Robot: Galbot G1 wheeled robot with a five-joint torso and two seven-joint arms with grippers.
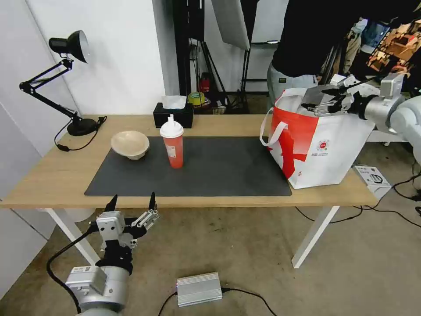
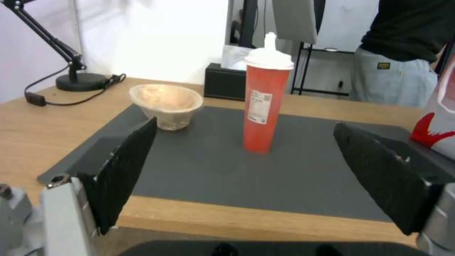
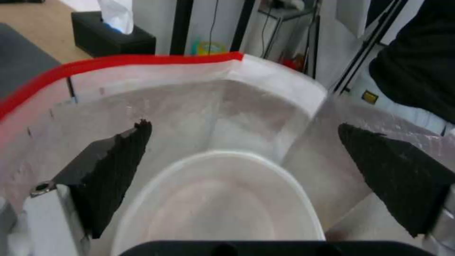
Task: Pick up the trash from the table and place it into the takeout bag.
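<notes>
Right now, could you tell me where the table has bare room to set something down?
The dark mat lies bare between the red cup and the takeout bag. Bare wood runs along the table edge nearest the left gripper. It is crowded around the beige bowl, lamp base and tissue box.

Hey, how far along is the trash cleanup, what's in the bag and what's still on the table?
Done: the white bowl lies inside the bag. In hand: nothing; the right end effector is open over the bag's mouth, and the left end effector is open at the table's near edge. Left: the red cup and beige bowl sit on the mat.
</notes>
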